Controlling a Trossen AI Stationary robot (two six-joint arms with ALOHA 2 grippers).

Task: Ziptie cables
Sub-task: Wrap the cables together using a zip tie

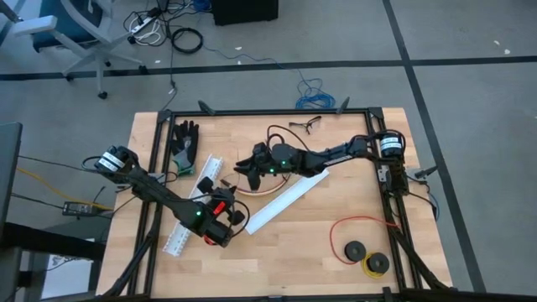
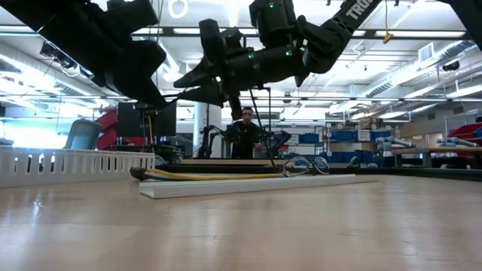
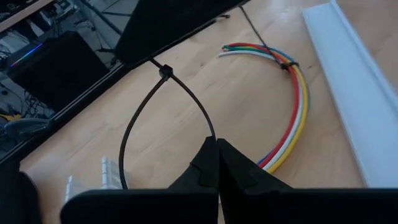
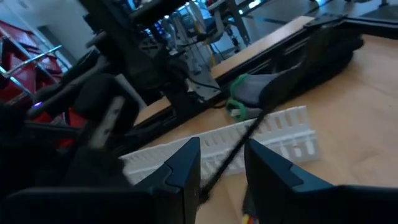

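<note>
The left gripper (image 3: 216,163) pinches the looped zip tie (image 3: 163,107) shut, the right gripper (image 4: 222,163) holds its tail half-open, and it could slip off before reaching the cables (image 3: 292,109) lying nearby on the table (image 3: 236,99).

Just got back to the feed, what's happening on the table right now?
Both arms are working a black zip tie that is formed into a loop. The left gripper is shut on one end of it, and the other end runs between the fingers of the right gripper, lifted above the wooden table. The curved bundle of coloured cables lies on the table beside a long white plastic channel, already carrying one small tie. The loop is not around the bundle.
</note>
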